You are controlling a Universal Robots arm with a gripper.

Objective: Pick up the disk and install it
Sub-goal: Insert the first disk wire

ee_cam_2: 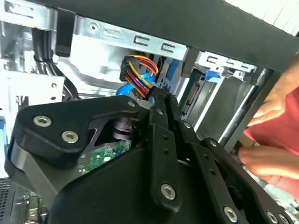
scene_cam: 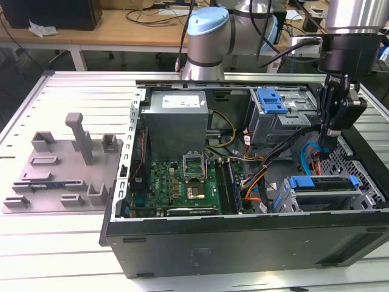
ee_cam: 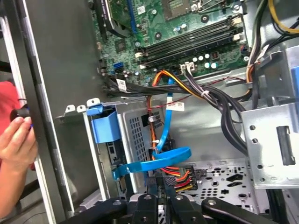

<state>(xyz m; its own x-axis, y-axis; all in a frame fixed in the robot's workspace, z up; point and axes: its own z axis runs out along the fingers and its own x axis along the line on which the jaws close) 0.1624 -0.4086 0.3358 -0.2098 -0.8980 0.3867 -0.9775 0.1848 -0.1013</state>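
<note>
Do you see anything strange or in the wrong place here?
Yes: a person's hand is at the edge of the open computer case, seen in both wrist views, while the pincer is down among the cables. A hand so near the arm looks risky. Nothing looks spilled or broken.

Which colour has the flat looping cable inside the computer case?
The flat cable is blue; the first wrist view shows it best.

Open computer case (scene_cam: 243,243) on a slatted table (scene_cam: 61,255), with a fixture plate (scene_cam: 61,164) beside it.
The fixture plate lies to the exterior view's left of the case. Inside, the power supply (scene_cam: 176,118) sits behind the motherboard (scene_cam: 182,182). Toward the exterior view's right, the disk (scene_cam: 322,185) rests in the drive cage (scene_cam: 371,188) at the case's front, and the gripper (scene_cam: 326,149) hangs above that end. The robot arm (scene_cam: 206,36) stands behind the case.
</note>
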